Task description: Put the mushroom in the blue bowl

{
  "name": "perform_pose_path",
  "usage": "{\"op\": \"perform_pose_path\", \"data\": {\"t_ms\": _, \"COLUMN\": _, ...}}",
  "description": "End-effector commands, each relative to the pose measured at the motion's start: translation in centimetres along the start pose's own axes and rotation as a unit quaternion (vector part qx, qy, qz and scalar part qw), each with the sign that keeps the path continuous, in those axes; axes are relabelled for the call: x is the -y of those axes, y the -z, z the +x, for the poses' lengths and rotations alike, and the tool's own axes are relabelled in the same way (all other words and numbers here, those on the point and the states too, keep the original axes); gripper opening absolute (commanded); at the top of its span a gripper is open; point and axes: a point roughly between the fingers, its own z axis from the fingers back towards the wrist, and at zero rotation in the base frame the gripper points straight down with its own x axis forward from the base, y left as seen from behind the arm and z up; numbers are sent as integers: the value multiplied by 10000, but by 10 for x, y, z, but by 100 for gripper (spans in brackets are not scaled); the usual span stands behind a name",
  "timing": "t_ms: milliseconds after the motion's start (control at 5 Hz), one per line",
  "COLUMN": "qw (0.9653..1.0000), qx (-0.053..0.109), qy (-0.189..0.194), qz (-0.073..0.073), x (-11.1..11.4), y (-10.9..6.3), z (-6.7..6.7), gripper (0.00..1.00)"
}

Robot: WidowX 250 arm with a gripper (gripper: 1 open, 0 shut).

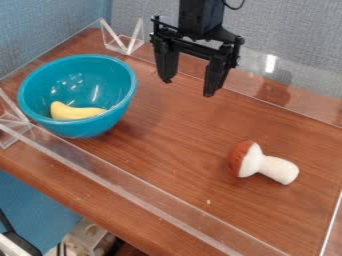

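Note:
The mushroom lies on its side on the wooden table at the right, its reddish-brown cap to the left and its cream stem pointing right. The blue bowl stands at the left, holding a yellow curved piece. My gripper hangs above the back middle of the table, between the bowl and the mushroom. Its two black fingers point down and stand wide apart with nothing between them. It is well above and behind the mushroom, touching nothing.
Clear acrylic walls run along the table's front edge and around its back and left sides. A grey wall stands behind the table. Bare wood lies between the bowl and the mushroom.

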Motion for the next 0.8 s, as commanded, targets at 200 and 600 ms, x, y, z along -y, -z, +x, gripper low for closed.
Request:
{"op": "perform_pose_path", "data": {"t_ms": 200, "qw": 9979, "qx": -30, "qy": 650, "qz": -27, "x": 45, "y": 20, "z": -2, "gripper": 100}}
{"op": "perform_pose_path", "data": {"t_ms": 600, "qw": 9959, "qx": -30, "qy": 899, "qz": 18, "x": 85, "y": 43, "z": 1, "gripper": 100}}
